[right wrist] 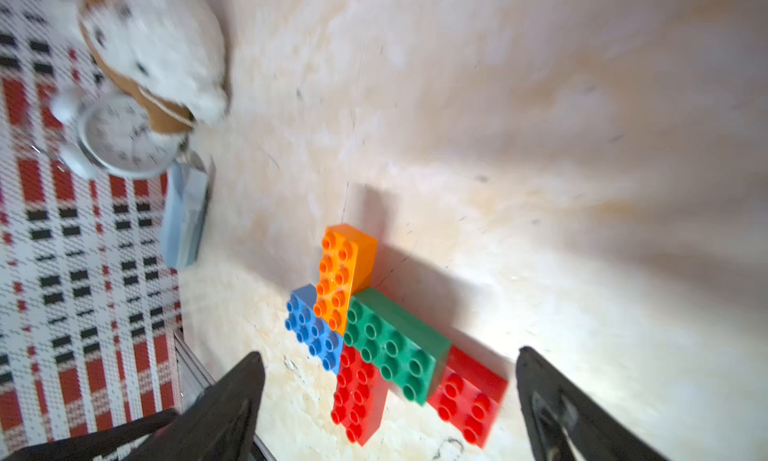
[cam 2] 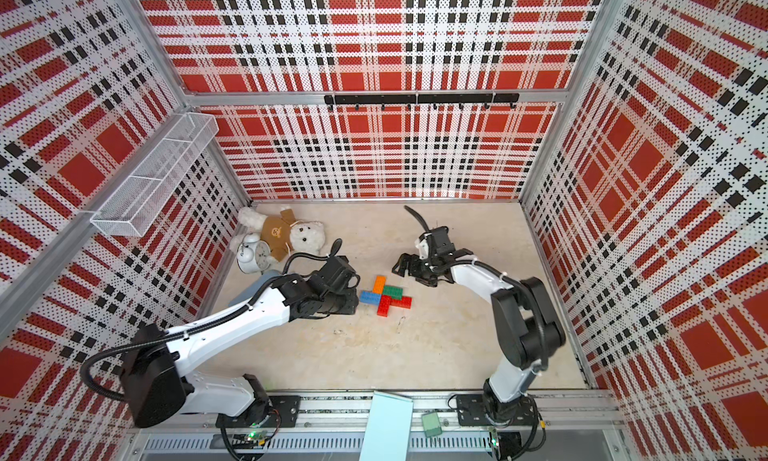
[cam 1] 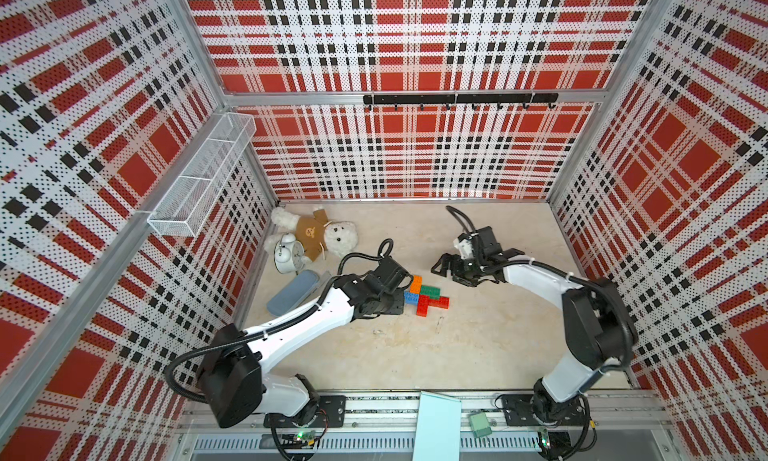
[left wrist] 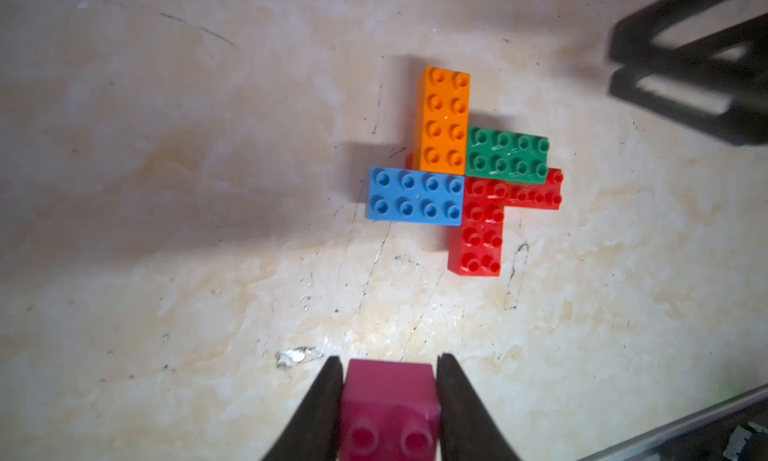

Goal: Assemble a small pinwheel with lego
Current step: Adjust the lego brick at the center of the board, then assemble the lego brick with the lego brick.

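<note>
While the pinwheel (left wrist: pixel 461 172) lay flat on the table (left wrist: pixel 166 272), the left claw (left wrist: pixel 390 360) sat just beside its blue arm (left wrist: pixel 415 197), pinching the pink brick (left wrist: pixel 388 400) between both fingers, not touching the cluster. The right claw (right wrist: pixel 389 353) hovered near it, spread wide, holding nothing.

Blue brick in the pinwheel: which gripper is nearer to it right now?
Left. The left gripper, jaws shut on the pink brick, is just off the outer end of the blue brick. The right gripper, jaws open, is across the pinwheel, beyond the green brick.
</note>
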Robot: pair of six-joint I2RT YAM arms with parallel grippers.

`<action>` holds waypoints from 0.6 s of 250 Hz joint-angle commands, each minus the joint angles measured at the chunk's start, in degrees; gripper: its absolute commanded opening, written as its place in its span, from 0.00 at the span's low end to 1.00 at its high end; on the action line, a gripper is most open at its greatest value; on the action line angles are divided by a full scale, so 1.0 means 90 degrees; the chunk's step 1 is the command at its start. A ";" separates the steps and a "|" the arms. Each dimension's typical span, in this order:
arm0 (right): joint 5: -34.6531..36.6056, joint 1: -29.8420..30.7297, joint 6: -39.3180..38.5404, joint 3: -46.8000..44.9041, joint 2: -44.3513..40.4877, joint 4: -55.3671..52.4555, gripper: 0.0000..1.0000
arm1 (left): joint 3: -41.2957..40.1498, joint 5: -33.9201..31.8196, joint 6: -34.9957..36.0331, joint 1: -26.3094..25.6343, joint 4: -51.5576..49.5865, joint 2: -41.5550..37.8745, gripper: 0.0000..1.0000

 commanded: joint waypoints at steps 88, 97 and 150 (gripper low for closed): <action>-0.0215 -0.1016 -0.0280 -0.1326 -0.1940 -0.0588 1.00 | 0.2082 0.0143 0.0706 -0.0280 -0.0192 0.2360 0.35; -0.0263 -0.1059 -0.0280 -0.1402 -0.2027 -0.0586 1.00 | 0.2160 0.0166 0.0710 -0.0282 -0.0189 0.2468 0.35; -0.0421 -0.1193 -0.0416 -0.1536 -0.2270 -0.0713 1.00 | 0.2580 0.0182 0.0721 -0.0329 -0.0218 0.2993 0.35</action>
